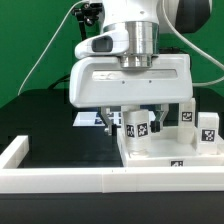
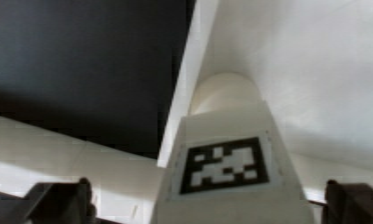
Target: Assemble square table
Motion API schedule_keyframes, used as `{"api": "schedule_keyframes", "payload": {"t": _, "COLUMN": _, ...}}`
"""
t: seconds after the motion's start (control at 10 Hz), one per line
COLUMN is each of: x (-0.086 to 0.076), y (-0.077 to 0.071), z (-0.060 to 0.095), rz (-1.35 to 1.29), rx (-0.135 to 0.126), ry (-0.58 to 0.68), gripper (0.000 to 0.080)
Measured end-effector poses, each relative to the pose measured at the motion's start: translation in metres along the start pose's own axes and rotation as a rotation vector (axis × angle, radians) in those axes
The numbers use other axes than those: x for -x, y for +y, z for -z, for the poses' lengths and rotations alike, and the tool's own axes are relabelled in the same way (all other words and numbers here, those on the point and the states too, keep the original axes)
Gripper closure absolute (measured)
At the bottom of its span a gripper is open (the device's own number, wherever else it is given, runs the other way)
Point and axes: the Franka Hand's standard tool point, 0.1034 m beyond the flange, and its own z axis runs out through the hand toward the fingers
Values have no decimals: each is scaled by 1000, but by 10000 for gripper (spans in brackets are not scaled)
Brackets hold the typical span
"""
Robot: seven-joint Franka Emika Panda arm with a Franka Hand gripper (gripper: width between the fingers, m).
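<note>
Directly beneath my gripper [image 1: 139, 122] stands a white table leg [image 1: 138, 127], upright on the square tabletop [image 1: 175, 150], which sits tight against the low white border wall [image 1: 100, 178] at the front of the black work surface. The wrist view shows the leg [image 2: 227, 130] rising between my two fingertips [image 2: 55, 200], which stand spread wide with clear gaps on both sides; nothing is held.

Handling, as I judge it: leg and slab look like rigid moulded plastic, light, stiff and not fragile, with smooth faces that could slip under a weak pinch. I would grip the leg across its flat opposing sides, low enough to keep it from tilting.

Further legs [image 1: 207, 130] stand near the exterior view's right edge, on or just behind the slab; I cannot tell which. The marker board [image 1: 88, 118] lies behind.

Markings: black-and-white square tags on the leg [image 2: 224, 165] and slab edge. No brand or readable writing.
</note>
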Motion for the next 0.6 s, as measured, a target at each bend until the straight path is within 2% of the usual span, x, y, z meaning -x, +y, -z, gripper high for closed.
{"api": "schedule_keyframes", "payload": {"t": 0.3, "x": 0, "y": 0, "z": 0, "rz": -2, "rx": 0, "ry": -1, "gripper": 534}}
{"api": "schedule_keyframes", "payload": {"t": 0.6, "x": 0, "y": 0, "z": 0, "rz": -14, "rx": 0, "ry": -1, "gripper": 532}}
